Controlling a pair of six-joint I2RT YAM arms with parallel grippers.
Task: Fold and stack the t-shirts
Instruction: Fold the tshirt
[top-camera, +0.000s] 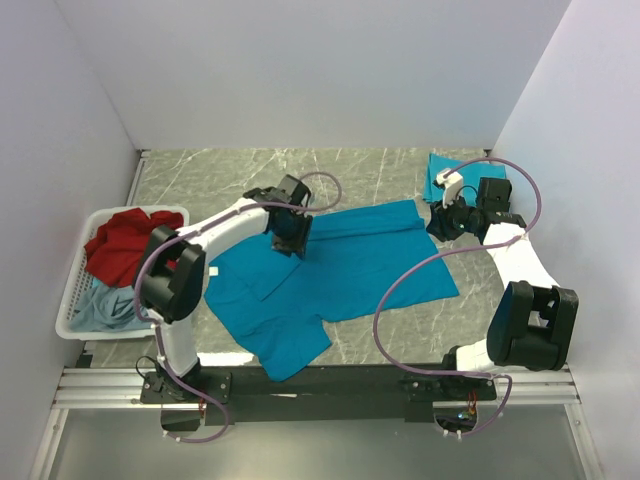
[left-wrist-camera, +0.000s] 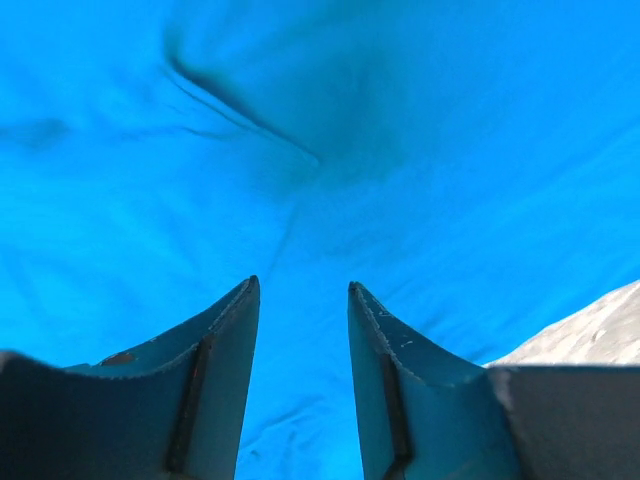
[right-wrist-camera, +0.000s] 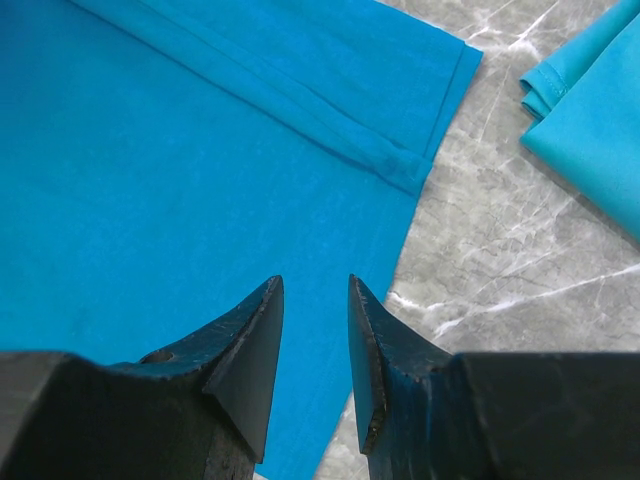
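Our left gripper (left-wrist-camera: 300, 285) hangs a bit open over the blue shirt (top-camera: 350, 265) spread on the table (top-camera: 220, 180). Our right gripper (right-wrist-camera: 315, 280), a bit open too, is over the shirt's edge, with bare table beside it.

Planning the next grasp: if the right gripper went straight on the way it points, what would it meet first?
Most likely the spread teal t-shirt, just inside its side edge: the right gripper's open fingers frame that cloth. Bare table lies close beside, so not certain.
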